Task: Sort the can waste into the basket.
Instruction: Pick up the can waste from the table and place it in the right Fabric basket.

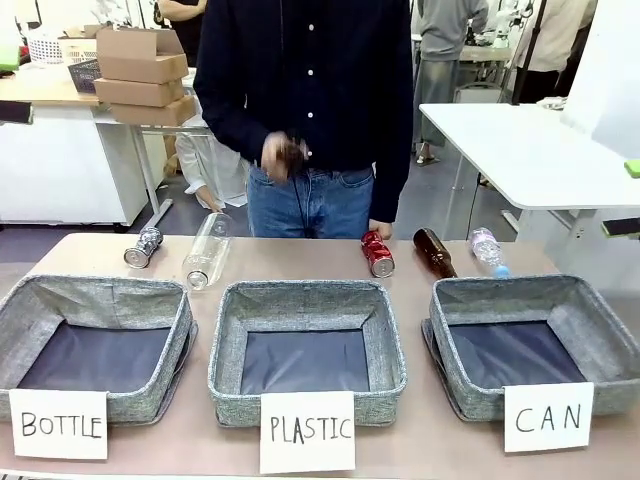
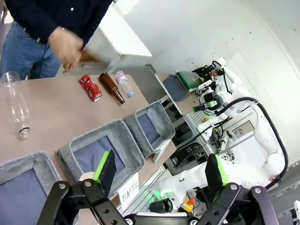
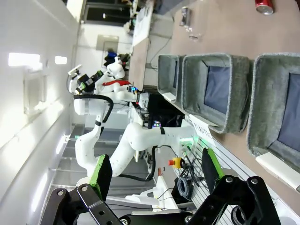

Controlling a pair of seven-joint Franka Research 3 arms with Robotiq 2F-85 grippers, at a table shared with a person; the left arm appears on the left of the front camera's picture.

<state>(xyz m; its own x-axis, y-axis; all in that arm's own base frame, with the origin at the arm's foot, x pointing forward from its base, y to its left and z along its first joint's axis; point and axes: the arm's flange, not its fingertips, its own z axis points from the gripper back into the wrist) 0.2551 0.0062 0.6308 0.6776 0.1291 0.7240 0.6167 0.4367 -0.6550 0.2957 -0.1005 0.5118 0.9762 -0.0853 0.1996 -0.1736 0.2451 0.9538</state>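
A dented red can (image 1: pixel 377 253) lies on its side at the table's far edge, behind the gap between the middle and right bins. It shows too in the left wrist view (image 2: pixel 90 87) and the right wrist view (image 3: pixel 264 5). A silvery can (image 1: pixel 143 247) lies far left, also in the right wrist view (image 3: pixel 184 16). The basket signed "CAN" (image 1: pixel 510 287) stands at the right, with nothing in it (image 2: pixel 165 124) (image 3: pixel 257 103). My left gripper (image 2: pixel 161 171) and right gripper (image 3: pixel 157 169) hang open, holding nothing, back from the table.
Grey bins signed "BOTTLE" (image 1: pixel 100 287) and "PLASTIC" (image 1: pixel 300 292) stand left and middle. A large clear plastic bottle (image 1: pixel 208 250), a brown glass bottle (image 1: pixel 434 252) and a small plastic bottle (image 1: pixel 487 250) lie along the far edge. The person's blurred hand (image 1: pixel 283 157) holds something dark above the table.
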